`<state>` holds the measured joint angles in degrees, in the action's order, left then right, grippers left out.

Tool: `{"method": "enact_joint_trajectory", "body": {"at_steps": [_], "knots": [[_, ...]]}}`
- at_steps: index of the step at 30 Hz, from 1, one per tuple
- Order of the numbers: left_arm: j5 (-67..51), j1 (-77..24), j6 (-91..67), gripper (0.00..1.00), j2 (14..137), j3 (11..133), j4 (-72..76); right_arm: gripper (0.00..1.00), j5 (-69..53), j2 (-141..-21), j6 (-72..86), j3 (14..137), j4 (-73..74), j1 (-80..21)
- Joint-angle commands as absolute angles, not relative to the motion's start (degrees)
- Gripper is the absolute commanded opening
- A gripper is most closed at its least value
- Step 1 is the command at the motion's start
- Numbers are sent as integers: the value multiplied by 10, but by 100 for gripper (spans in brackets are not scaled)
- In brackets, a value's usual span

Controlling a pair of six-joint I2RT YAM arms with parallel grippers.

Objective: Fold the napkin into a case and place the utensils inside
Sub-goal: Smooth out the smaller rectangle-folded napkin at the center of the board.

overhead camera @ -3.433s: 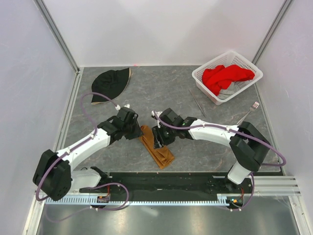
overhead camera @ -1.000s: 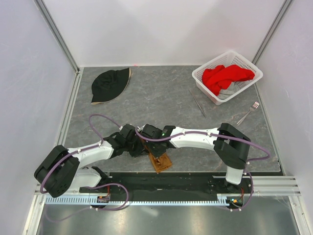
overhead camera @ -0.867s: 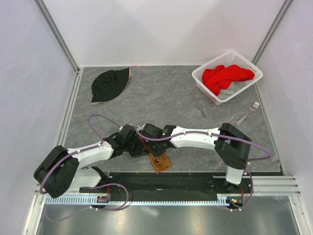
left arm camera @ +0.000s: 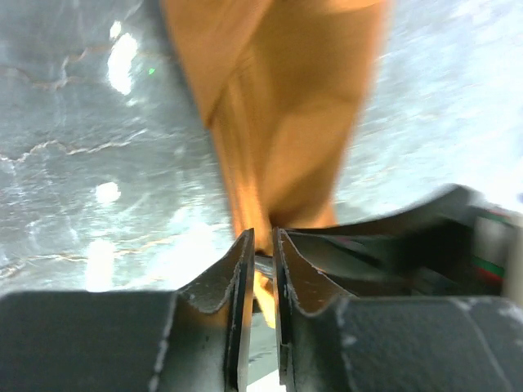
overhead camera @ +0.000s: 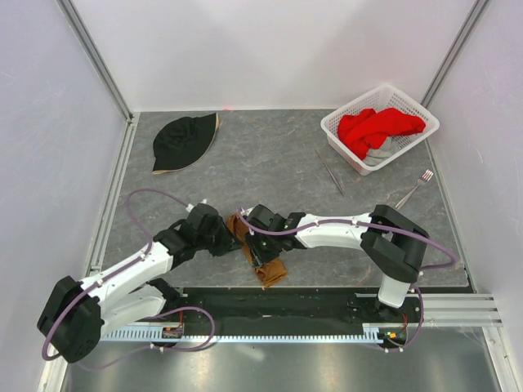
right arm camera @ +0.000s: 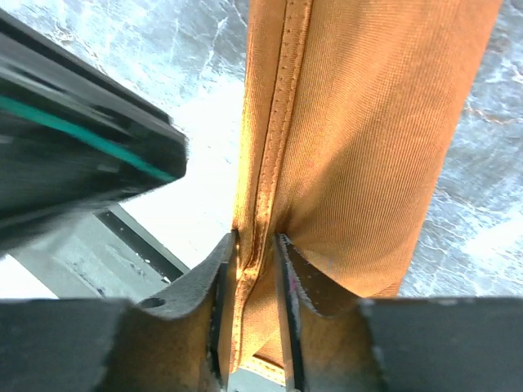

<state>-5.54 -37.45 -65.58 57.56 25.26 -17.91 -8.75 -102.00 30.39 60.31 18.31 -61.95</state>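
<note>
a grey marbled tabletop [overhead camera: 270, 155] sits inside a booth of plain white walls [overhead camera: 270, 49] at the back and both sides. aluminium posts [overhead camera: 96, 57] rise at the two back corners. a black strip [overhead camera: 310, 300] edges the near side. soft even light leaves pale glare on the tabletop.
</note>
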Motion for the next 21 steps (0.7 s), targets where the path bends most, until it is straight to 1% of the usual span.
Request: {"method": "enact_joint_trajectory", "body": {"at_steps": [1,4,6,10,12,18,21], "knots": [[-29,-355,-633,23,565,304,-207,34,-94,-1002,307,586,176,-607],[-57,-346,-614,22,612,319,-172,36,-102,-995,314,582,164,-603],[-67,-346,-606,19,664,337,-165,37,-107,-995,317,583,162,-601],[-55,-345,-586,18,723,336,-137,38,-109,-982,322,577,162,-599],[-57,-342,-576,15,753,336,-134,42,-107,-959,324,575,163,-597],[-48,-339,-556,13,770,317,-124,51,-104,-897,329,568,185,-579],[-47,-339,-554,13,769,317,-123,49,-129,-896,344,565,164,-581]]}}
